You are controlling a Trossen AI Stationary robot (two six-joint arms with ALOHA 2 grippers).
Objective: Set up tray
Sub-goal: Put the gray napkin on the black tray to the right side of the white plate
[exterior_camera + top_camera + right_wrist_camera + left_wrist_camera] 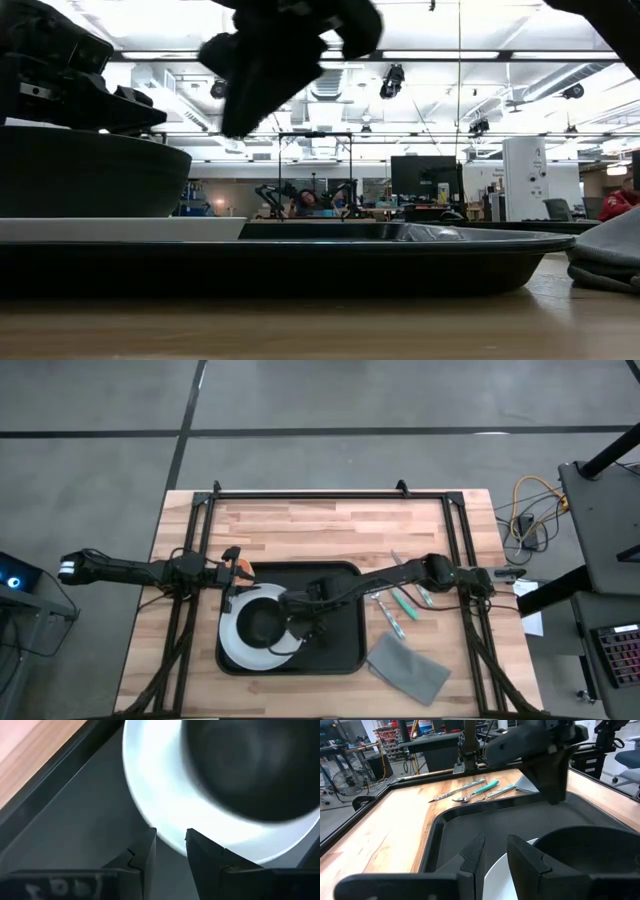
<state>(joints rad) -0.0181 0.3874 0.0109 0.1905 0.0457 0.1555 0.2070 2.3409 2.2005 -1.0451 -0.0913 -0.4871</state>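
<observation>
My right claw [293,628] hovers over the round white plate's [232,642] rim, fingers slightly parted and holding nothing, so it can nudge or grip the edge. The plate, bearing a dark round bowl [262,622], sits at the left of the large flat black rectangular tray [335,630], mid-desk. My left claw [234,576] waits just beside the tray's corner, likewise slightly parted, empty.
</observation>
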